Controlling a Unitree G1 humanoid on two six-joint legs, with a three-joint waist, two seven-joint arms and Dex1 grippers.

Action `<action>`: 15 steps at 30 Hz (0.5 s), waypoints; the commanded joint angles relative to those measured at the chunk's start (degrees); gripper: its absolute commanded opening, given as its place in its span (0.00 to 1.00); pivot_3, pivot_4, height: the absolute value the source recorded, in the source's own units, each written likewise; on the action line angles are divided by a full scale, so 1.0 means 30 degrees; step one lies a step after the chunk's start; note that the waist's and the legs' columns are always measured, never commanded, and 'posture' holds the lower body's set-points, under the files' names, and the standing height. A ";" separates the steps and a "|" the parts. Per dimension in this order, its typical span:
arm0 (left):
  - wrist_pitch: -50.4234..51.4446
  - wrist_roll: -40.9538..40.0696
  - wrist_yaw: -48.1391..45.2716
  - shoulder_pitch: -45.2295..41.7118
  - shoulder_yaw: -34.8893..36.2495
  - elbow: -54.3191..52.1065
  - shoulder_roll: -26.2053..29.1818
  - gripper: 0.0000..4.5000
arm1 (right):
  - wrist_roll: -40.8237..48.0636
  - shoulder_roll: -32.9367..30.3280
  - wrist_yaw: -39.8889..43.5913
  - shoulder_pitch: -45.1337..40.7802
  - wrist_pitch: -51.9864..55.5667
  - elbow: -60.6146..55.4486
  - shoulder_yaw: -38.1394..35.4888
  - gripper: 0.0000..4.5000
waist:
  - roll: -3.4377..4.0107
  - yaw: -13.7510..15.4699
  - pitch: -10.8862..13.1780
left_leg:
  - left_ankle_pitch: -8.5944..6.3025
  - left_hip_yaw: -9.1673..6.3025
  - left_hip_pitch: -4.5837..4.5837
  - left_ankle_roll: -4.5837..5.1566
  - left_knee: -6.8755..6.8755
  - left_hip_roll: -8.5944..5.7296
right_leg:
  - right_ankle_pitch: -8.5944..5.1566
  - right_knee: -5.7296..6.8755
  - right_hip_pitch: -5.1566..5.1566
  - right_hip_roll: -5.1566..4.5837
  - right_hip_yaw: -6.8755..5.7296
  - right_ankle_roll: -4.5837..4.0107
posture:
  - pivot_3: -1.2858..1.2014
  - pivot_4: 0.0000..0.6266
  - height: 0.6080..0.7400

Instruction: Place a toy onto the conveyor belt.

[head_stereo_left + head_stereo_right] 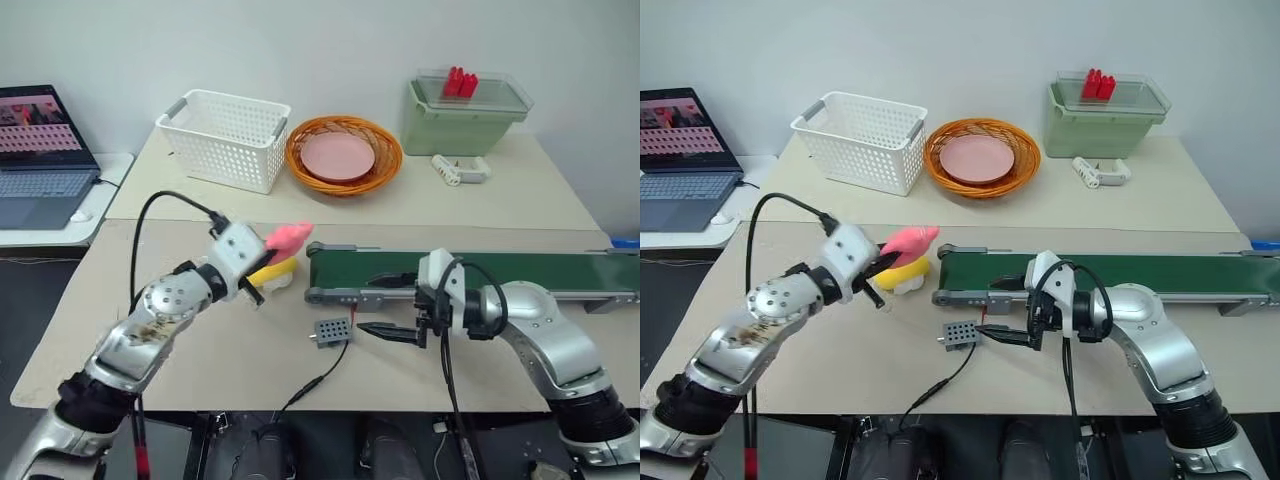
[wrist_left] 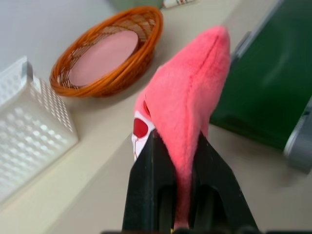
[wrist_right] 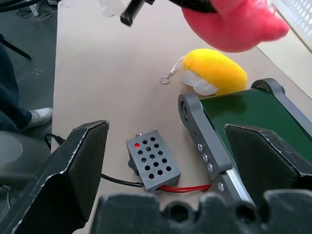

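The pink plush toy (image 1: 288, 238) hangs in the air just left of the conveyor belt's near-left end, and my left gripper (image 1: 270, 247) is shut on it. In the left wrist view the black fingers (image 2: 148, 190) pinch the toy (image 2: 190, 92) from both sides. The dark green conveyor belt (image 1: 480, 270) runs rightward across the table in its grey frame. My right gripper (image 1: 386, 305) stands open beside the belt's left end, pointing left, with nothing between its fingers.
A yellow plush (image 1: 275, 272) lies on the table under the toy. A small grey box (image 1: 333, 329) with a cable sits by the belt's corner. At the back stand a white basket (image 1: 228, 137), an orange basket (image 1: 343, 155), a green bin (image 1: 465, 110) and a laptop (image 1: 40, 150).
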 commanded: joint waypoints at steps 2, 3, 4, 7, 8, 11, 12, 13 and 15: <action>-0.6183 0.5400 0.1240 -0.1274 -0.0957 0.1181 -0.0547 0.02 | 0.0101 -0.0005 -0.0191 0.0347 -0.0339 -0.0678 -0.0494 1.00 | 0.0001 0.0072 0.0000 | 0.0004 -0.0001 0.0007 -0.0004 -0.0027 -0.0002 | 0.0000 0.0001 -0.0001 -0.0005 -0.0003 -0.0001 | 0.52 0.24 1.00; -0.7556 0.7227 0.2184 -0.1431 -0.1324 0.1466 -0.0597 0.02 | 0.0104 -0.0035 -0.0218 0.0454 -0.0334 -0.0759 -0.0544 1.00 | 0.0001 0.0088 0.0000 | 0.0003 -0.0003 0.0008 -0.0003 -0.0035 0.0000 | 0.0000 0.0000 0.0001 -0.0005 -0.0011 -0.0001 | 0.52 0.24 1.00; -0.8780 0.8669 0.3094 -0.1527 -0.1516 0.1727 -0.0757 0.02 | 0.0121 -0.0050 -0.0257 0.0528 -0.0298 -0.0821 -0.0594 1.00 | 0.0000 0.0090 0.0000 | 0.0004 -0.0001 0.0010 -0.0002 -0.0035 -0.0002 | 0.0000 0.0001 0.0003 -0.0006 -0.0011 0.0000 | 0.52 0.24 1.00; -1.0339 1.0783 0.4407 -0.1533 -0.1694 0.2979 -0.1546 0.02 | 0.0131 -0.0072 -0.0342 0.0624 -0.0258 -0.0912 -0.0676 1.00 | 0.0001 0.0094 0.0000 | -0.0002 0.0013 0.0010 0.0014 -0.0029 -0.0007 | 0.0007 0.0005 0.0008 -0.0009 -0.0008 0.0010 | 0.52 0.24 1.00; -1.0615 1.1089 0.4463 -0.1502 -0.1725 0.3526 -0.1757 0.02 | 0.0160 -0.0089 -0.0393 0.0645 -0.0221 -0.0978 -0.0722 1.00 | 0.0001 0.0095 0.0000 | -0.0005 0.0016 0.0012 0.0023 -0.0025 -0.0007 | 0.0012 0.0007 0.0012 -0.0010 -0.0008 0.0018 | 0.52 0.24 1.00; -1.1705 1.2174 0.5011 -0.1642 -0.1780 0.5063 -0.2222 0.02 | 0.0321 -0.0200 -0.0520 0.0795 -0.0109 -0.1205 -0.0945 1.00 | 0.0000 0.0085 0.0000 | -0.0016 0.0016 0.0012 0.0051 -0.0006 0.0001 | 0.0016 0.0020 0.0011 -0.0011 -0.0012 0.0029 | 0.52 0.24 1.00; -1.2066 1.2533 0.5333 -0.1732 -0.1768 0.5529 -0.2368 0.02 | 0.0336 -0.0243 -0.0551 0.0870 -0.0083 -0.1253 -0.1005 1.00 | 0.0000 0.0087 0.0000 | -0.0031 0.0015 0.0018 0.0082 -0.0005 0.0002 | 0.0016 0.0022 0.0013 -0.0010 -0.0011 0.0029 | 0.52 0.24 1.00; -1.2353 1.2767 0.5486 -0.1802 -0.1792 0.5958 -0.2483 0.02 | 0.0336 -0.0280 -0.0572 0.0939 -0.0080 -0.1289 -0.1048 1.00 | 0.0000 0.0083 0.0000 | -0.0041 0.0012 0.0021 0.0106 -0.0005 0.0004 | 0.0015 0.0026 0.0014 -0.0011 -0.0011 0.0030 | 0.52 0.24 1.00; -1.2738 1.3546 0.5960 -0.1956 -0.1865 0.6824 -0.2677 0.02 | 0.0360 -0.0320 -0.0604 0.1038 -0.0074 -0.1360 -0.1127 1.00 | 0.0000 0.0078 0.0000 | -0.0045 0.0008 0.0021 0.0132 0.0009 0.0007 | 0.0018 0.0033 0.0019 -0.0012 -0.0011 0.0035 | 0.52 0.24 1.00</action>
